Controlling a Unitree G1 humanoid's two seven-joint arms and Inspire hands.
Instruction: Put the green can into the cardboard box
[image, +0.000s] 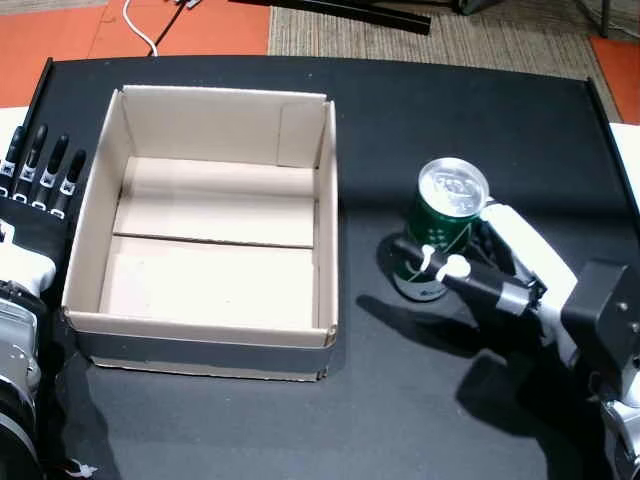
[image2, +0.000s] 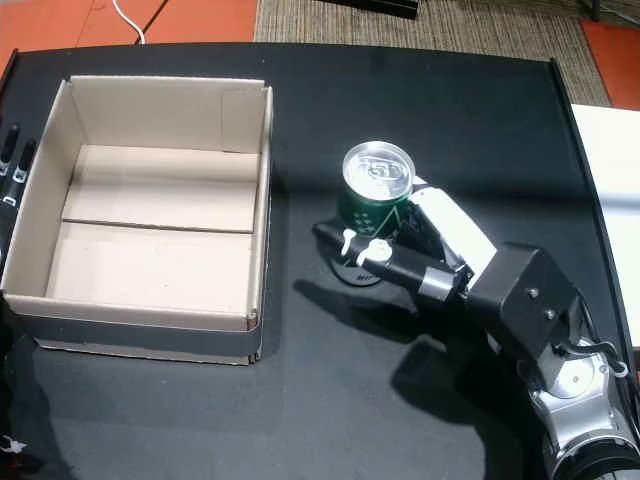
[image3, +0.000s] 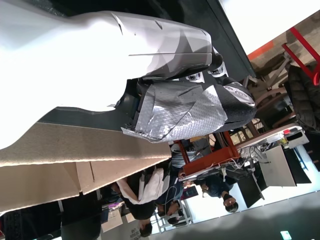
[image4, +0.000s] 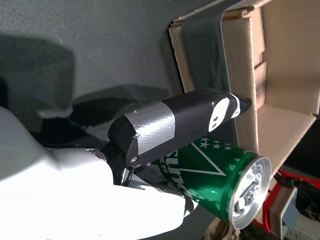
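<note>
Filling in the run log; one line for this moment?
right hand: open around can | can: upright on table | box: empty

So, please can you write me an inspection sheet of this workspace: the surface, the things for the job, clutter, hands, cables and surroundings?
Surface: black table, dark and mostly bare.
Job's things: green can upright on the table, right of the cardboard box, apart from it; box open at the top, nothing inside.
Clutter: nothing seen.
Hands: right hand open around the can, thumb across its front in the right wrist view; left hand open, resting beside the box's left wall, holding nothing.
Cables: white cable on the floor beyond the table's far edge.
Surroundings: orange floor and a striped carpet; left wrist view shows people and furniture in the room.
</note>
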